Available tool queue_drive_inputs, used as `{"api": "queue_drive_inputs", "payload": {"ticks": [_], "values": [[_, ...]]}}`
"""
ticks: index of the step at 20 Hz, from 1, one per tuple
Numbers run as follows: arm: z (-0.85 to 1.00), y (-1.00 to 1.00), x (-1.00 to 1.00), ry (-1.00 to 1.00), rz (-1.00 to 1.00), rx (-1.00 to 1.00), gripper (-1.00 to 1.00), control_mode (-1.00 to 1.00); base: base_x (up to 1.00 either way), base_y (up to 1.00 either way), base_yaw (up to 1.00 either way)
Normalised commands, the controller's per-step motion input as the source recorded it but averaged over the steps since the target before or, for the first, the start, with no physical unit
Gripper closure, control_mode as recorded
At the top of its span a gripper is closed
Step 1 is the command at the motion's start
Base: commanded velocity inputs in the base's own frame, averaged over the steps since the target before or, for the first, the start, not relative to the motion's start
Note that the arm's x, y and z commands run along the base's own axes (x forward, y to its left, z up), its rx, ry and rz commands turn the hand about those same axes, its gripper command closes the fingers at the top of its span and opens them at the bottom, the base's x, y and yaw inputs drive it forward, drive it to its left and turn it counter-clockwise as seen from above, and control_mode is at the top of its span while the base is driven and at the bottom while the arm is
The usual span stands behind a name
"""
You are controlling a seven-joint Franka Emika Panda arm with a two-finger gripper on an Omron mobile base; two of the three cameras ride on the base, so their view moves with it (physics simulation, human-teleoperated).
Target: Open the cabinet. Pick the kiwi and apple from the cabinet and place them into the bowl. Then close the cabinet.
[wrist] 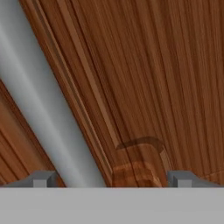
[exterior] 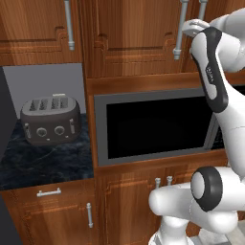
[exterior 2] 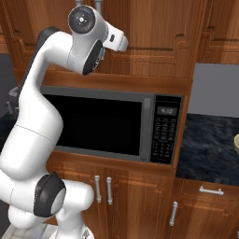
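Note:
The cabinet [exterior: 134,38] hangs above the microwave with its raised-panel doors closed. The kiwi and the apple are hidden behind those doors. In the hand view my gripper [wrist: 112,179] is open, very close to the door panel [wrist: 153,65]. A long silver bar handle [wrist: 39,100] runs slantwise between the fingertips, closer to the left one [wrist: 41,179]. From the left base view my hand is raised beside that handle [exterior: 180,33]. A sliver of the pale-yellow bowl [exterior 2: 236,142] shows on the dark counter at the right edge.
A microwave [exterior: 153,127] is built in under the cabinet. A dark toaster [exterior: 50,119] stands on the marble counter [exterior: 43,162] to the left. Low cabinets [exterior 2: 140,200] with short handles run below. A narrower wall cabinet [exterior: 33,28] hangs at the upper left.

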Motion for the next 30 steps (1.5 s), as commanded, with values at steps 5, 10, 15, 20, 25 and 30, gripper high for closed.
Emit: {"api": "queue_drive_inputs", "payload": {"ticks": [5,10,15,20,25,30], "values": [[0.0,0.0,0.24,0.0,0.0,0.0,-1.0,-1.0,0.0,0.0,0.0],[0.0,0.0,0.05,0.0,0.0,0.0,-1.0,-1.0,0.0,0.0,0.0],[0.0,0.0,0.0,0.0,0.0,0.0,1.0,-1.0,0.0,0.0,0.0],[0.0,0.0,0.0,0.0,0.0,0.0,1.0,-1.0,0.0,0.0,0.0],[0.0,0.0,-0.1,-0.03,0.03,0.0,1.0,-1.0,0.0,0.0,0.0],[0.06,0.0,-0.36,-0.08,0.07,0.0,1.0,-1.0,0.0,0.0,0.0]]}}
